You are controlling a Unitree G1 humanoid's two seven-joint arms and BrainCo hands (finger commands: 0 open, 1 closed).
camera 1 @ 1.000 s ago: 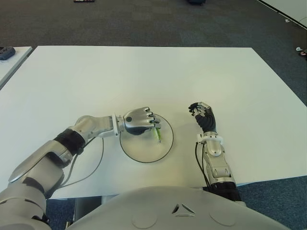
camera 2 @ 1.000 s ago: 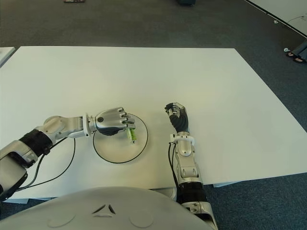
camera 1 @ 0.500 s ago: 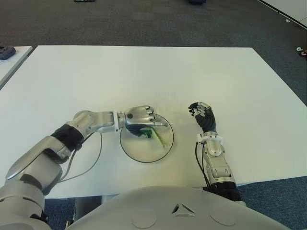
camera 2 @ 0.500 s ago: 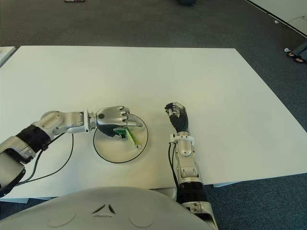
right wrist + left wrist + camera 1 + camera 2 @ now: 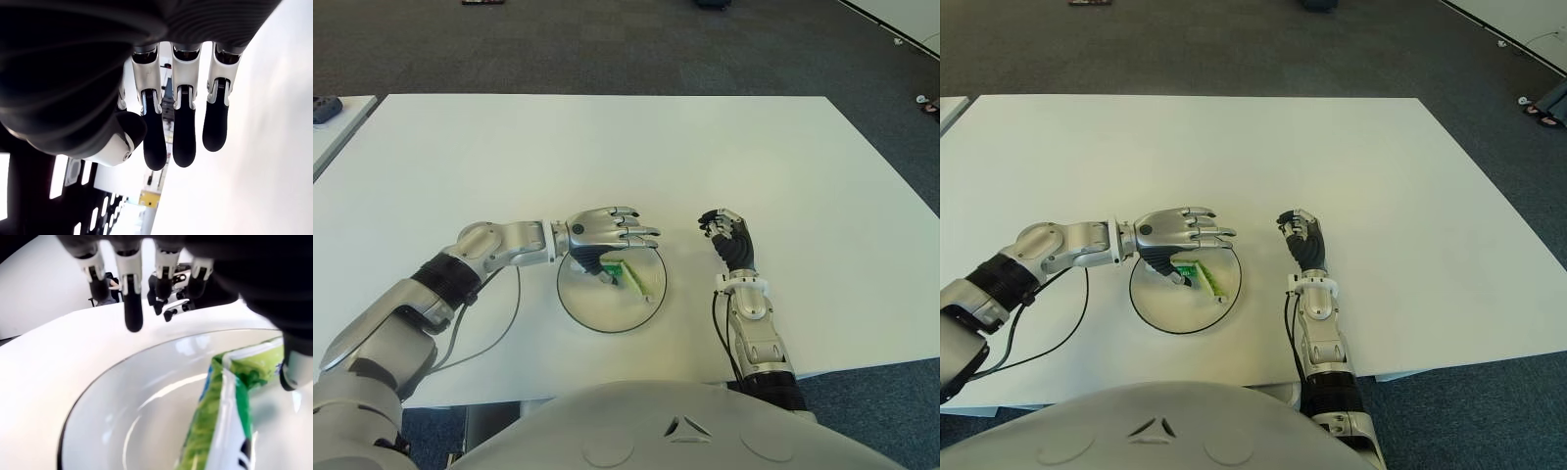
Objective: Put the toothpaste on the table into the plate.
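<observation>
The green and white toothpaste tube (image 5: 633,277) lies flat in the round white plate (image 5: 597,313), slanting away toward the left hand (image 5: 607,230), whose fingers (image 5: 133,298) are spread. The right hand (image 5: 728,238) shows curled beside the plate.

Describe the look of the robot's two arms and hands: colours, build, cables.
The left hand is silver metal with dark fingertips, on a silver forearm with a black banded section near the elbow and a thin black cable looping beside it. The right hand shows black fingers with silver knuckle segments, a white wrist collar, a grey forearm and black cables alongside.
</observation>
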